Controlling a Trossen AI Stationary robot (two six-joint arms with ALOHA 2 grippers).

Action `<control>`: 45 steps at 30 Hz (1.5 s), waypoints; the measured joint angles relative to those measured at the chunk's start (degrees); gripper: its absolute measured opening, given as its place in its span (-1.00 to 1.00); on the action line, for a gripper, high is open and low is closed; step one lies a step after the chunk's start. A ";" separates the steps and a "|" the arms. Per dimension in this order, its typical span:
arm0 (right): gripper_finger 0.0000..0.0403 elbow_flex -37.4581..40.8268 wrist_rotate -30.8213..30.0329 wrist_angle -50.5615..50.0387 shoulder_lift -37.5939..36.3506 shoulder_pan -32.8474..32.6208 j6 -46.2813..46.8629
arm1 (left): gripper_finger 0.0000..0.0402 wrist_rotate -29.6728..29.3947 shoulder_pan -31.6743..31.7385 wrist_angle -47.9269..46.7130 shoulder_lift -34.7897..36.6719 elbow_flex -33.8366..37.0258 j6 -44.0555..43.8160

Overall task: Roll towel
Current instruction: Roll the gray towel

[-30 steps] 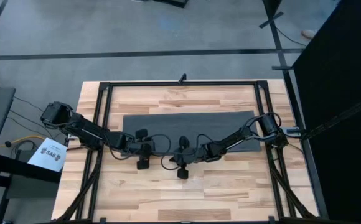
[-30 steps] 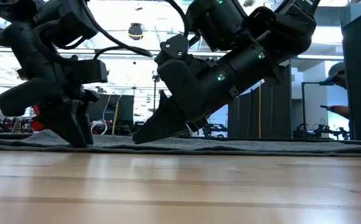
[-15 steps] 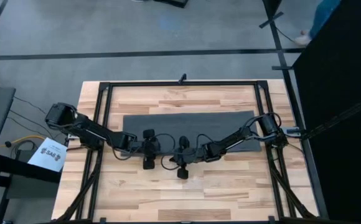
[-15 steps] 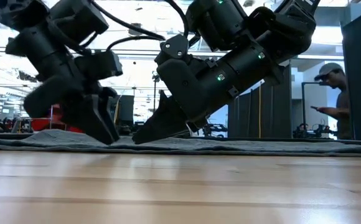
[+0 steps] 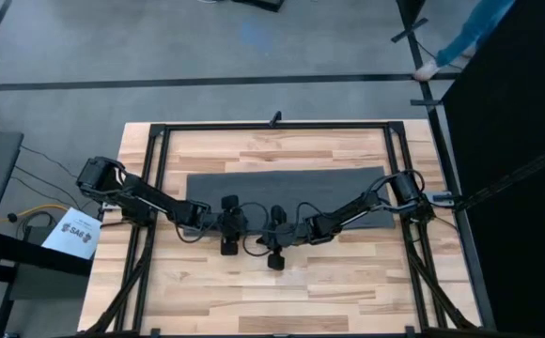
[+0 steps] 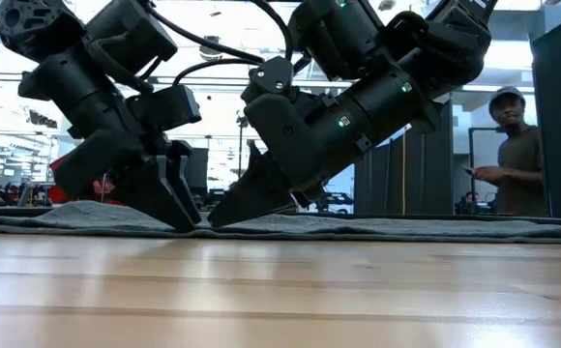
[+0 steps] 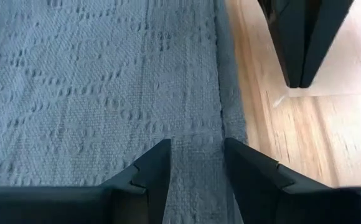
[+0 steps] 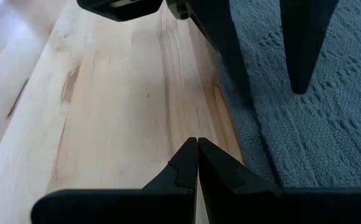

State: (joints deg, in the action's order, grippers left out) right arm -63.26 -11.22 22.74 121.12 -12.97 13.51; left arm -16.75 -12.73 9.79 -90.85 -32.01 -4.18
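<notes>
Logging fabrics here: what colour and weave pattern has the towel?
Dark grey towel with a woven checked texture, clearest in the left wrist view.

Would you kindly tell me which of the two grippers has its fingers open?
The left gripper: its fingers stand apart over the towel edge, while the right gripper has its fingers pressed together above bare wood.

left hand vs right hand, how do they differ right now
The left hand has its fingers apart, over the towel just inside its hem. The right hand has its fingers pressed together, with bare table showing past the tips, beside the towel's edge. In the low view the left hand points steeply down while the right hand leans at a slant. Both sit low at the towel's near edge, tips close together.
</notes>
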 joint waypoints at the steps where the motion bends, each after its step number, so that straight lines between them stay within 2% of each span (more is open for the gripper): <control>1: -1.00 0.00 0.00 -0.05 0.00 0.00 0.00 | -0.32 0.00 0.00 -0.16 0.00 0.02 0.18; 7: -1.00 0.00 0.00 -0.13 0.00 0.00 0.03 | -0.40 0.00 0.26 -0.39 0.00 0.02 0.58; 21: -1.00 0.00 0.00 -0.72 0.00 0.00 0.16 | -0.97 -0.02 1.22 -1.39 0.00 0.02 1.17; 34: -1.00 0.00 -0.06 -0.90 0.00 0.00 0.12 | -1.00 -0.04 1.20 -4.45 2.36 -2.36 1.64; 41: -1.00 0.00 -3.74 -0.37 0.00 1.26 -0.11 | -1.00 0.15 1.16 -8.58 2.84 -3.30 1.25; 45: -1.00 0.00 -3.93 0.36 -0.02 1.77 -1.35 | -1.00 0.42 1.14 -9.67 2.80 -3.30 0.04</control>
State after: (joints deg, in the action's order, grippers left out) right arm -63.26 -15.15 23.10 121.10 -11.20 12.16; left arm -16.33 -11.60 0.13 -88.05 -35.31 -4.14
